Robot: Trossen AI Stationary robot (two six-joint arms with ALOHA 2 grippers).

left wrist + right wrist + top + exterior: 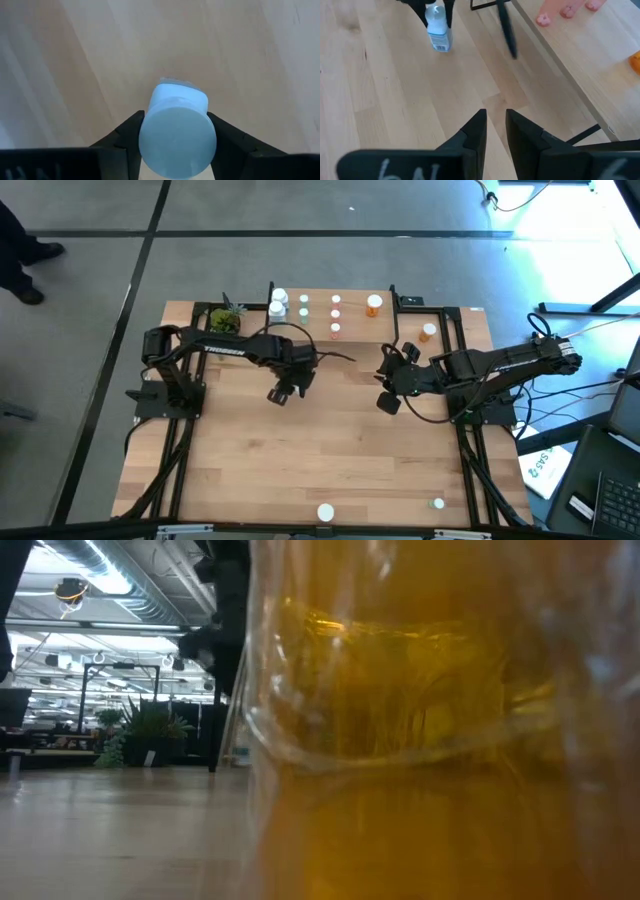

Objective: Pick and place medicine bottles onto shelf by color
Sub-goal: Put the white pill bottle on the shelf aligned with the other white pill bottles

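My left gripper (280, 392) is over the middle of the table, shut on a white medicine bottle with a white cap (177, 142). That bottle also shows in the right wrist view (439, 32). My right gripper (388, 402) hangs empty right of centre, its fingers (495, 127) almost together. The light-wood shelf (350, 315) stands at the far edge and carries white (277, 302), pale green (305, 306), pink (335, 308) and orange (373, 305) bottles, all upright on their bases. My left gripper pinches the white bottle at its cap (145, 135), one finger on either side. The fingers (423, 12) come from above and point down. The bottle hangs upright below them, its base (440, 48) at or just above the tabletop; I cannot tell which.
An orange bottle (428, 332) stands on the table right of the shelf. Another orange bottle (326, 512) and a green one (438, 503) stand at the near edge. A potted plant (226, 318) sits at the shelf's left end. An orange see-through thing (440, 740) blocks most of the low view.
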